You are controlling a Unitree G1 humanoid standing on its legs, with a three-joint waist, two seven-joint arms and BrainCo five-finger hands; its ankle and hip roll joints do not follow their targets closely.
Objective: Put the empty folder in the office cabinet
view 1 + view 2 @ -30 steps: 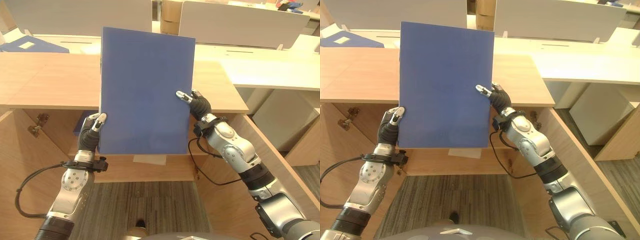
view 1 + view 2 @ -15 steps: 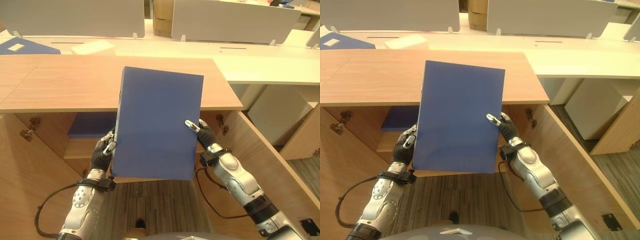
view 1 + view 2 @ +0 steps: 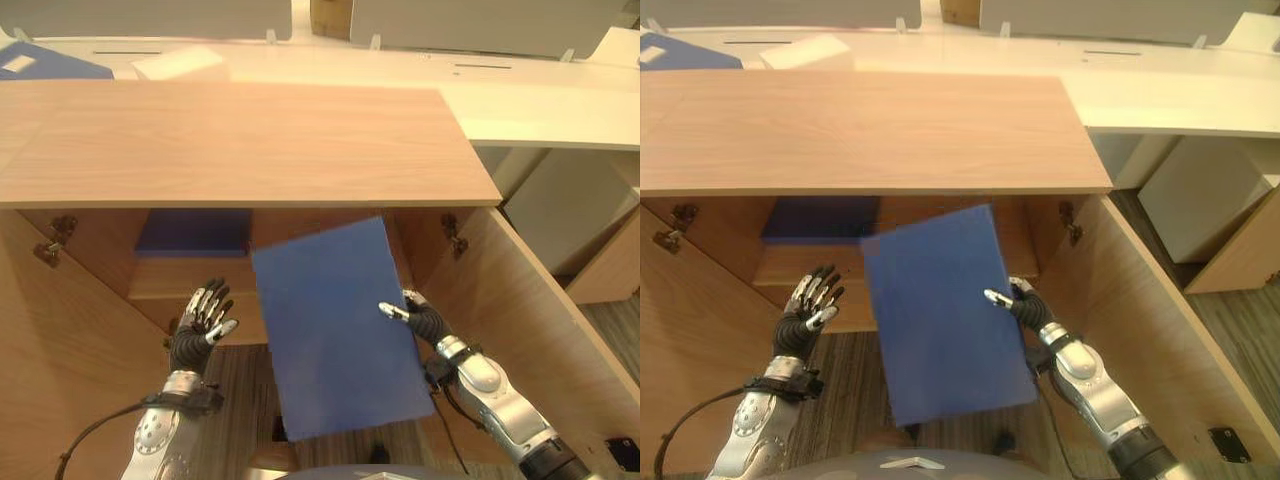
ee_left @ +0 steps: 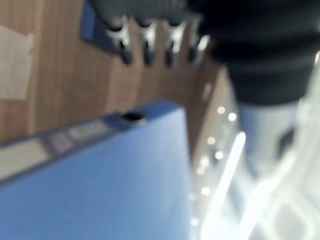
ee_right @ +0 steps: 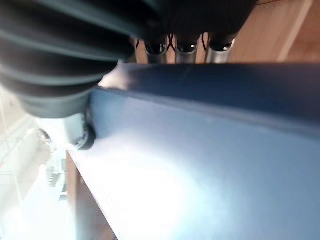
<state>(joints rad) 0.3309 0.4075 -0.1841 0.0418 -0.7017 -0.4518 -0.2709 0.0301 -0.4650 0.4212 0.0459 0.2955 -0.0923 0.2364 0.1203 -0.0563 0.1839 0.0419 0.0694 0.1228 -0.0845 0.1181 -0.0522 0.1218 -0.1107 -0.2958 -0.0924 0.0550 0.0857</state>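
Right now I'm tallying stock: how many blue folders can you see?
3: one folder at the right hand, one lying inside the cabinet, one on the far desk. More may be hidden inside.

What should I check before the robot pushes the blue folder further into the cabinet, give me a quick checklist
1. Right hand holding the blue folder: ok, thumb on its face, fingers behind its right edge.
2. Left hand supporting the folder: not ok, it is open and apart from the folder's left edge.
3. Folder lined up with the cabinet opening: not ok, it is tilted, far end just under the cabinet top, near end hanging out over the floor.
4. Cabinet doors out of the way: ok, both swung open.
5. Free room on the shelf: cannot tell; another blue folder already lies at its left.
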